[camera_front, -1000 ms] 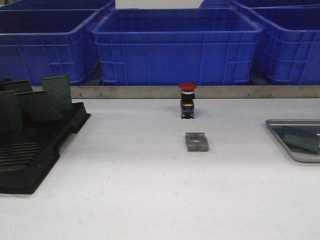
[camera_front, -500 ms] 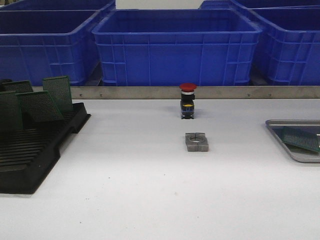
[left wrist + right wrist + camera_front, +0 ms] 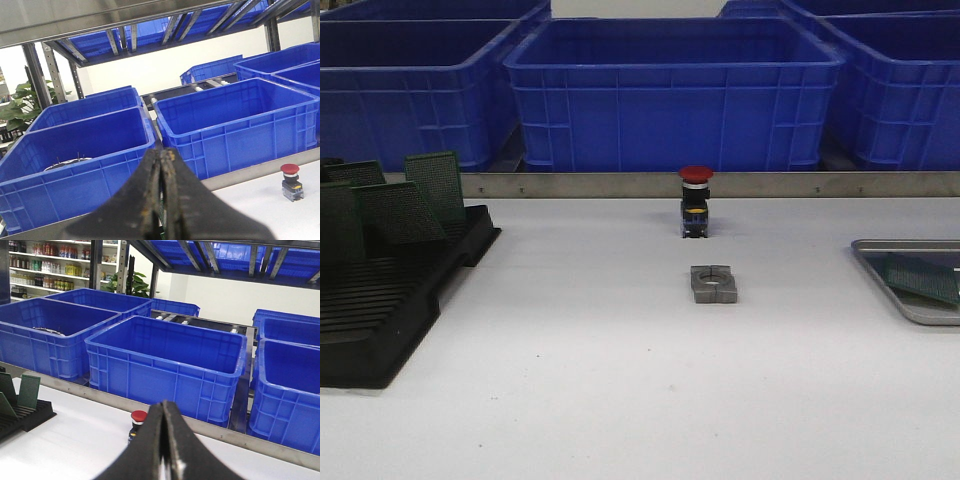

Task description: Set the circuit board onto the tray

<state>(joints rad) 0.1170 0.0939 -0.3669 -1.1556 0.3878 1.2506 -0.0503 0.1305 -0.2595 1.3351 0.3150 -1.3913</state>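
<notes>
The silver-grey tray (image 3: 876,258) lies at the table's right edge, partly cut off by the frame, with one green circuit board (image 3: 920,277) lying in it. Several more green circuit boards (image 3: 432,186) stand in a black slotted rack (image 3: 380,320) at the left. Neither gripper shows in the front view. In the left wrist view my left gripper (image 3: 161,156) is shut, and a thin green sliver of a board (image 3: 162,212) shows through the gap behind its jaws. In the right wrist view my right gripper (image 3: 164,407) is shut and empty above the white table.
A red-capped push button (image 3: 695,202) stands at the middle back of the table, also in the right wrist view (image 3: 138,417). A grey metal block (image 3: 713,283) lies in front of it. Large blue bins (image 3: 670,90) line the far side behind a metal rail (image 3: 800,184).
</notes>
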